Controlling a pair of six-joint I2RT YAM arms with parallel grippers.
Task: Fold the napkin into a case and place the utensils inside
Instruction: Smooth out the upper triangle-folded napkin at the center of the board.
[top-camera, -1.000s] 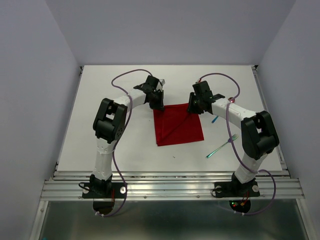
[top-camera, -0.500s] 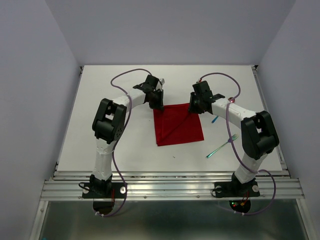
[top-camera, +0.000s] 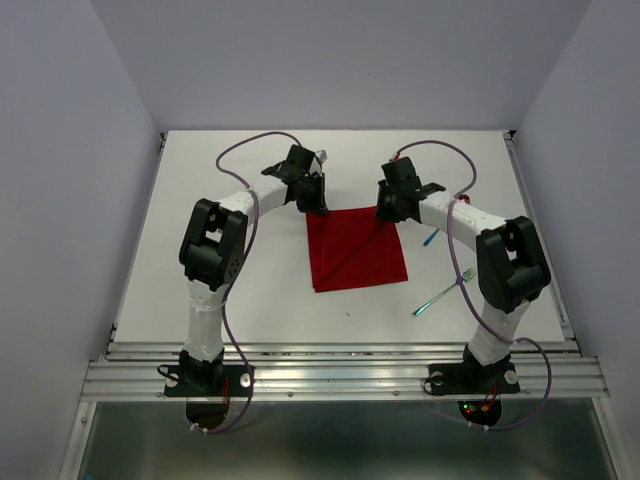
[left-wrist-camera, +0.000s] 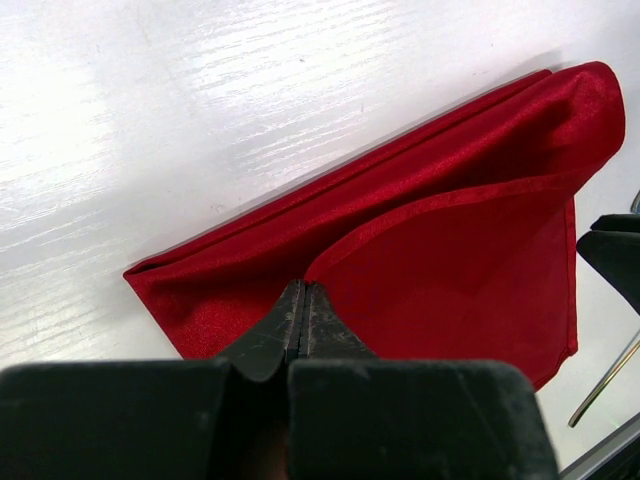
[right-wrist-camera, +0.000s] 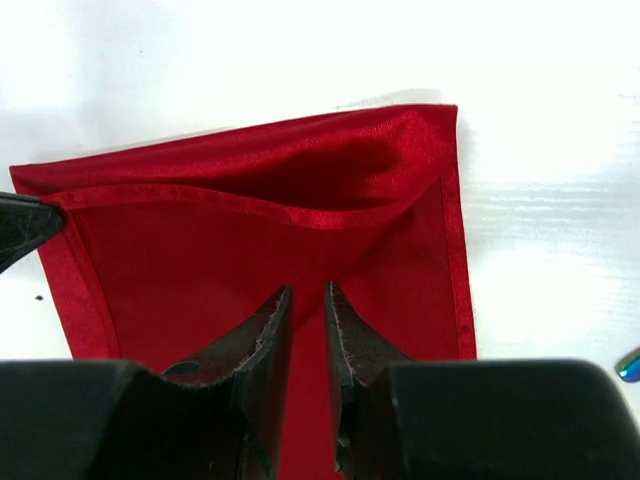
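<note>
2 grippers meet the red napkin, folded flat at the centre of the white table. Left gripper, at the cloth's upper left corner: fingers pressed together, pinching the top layer's hem. Right gripper, at the upper right corner: fingers a slit apart over the cloth, grip not discernible. Fork: lower right, apart from the napkin.

1. A robotics lab cell: plain pale-grey panel walls stand beyond and beside the black left gripper and black right gripper.
2. White flat tabletop beneath both; ribbed aluminium rail in front of them, at the arm bases.
</note>
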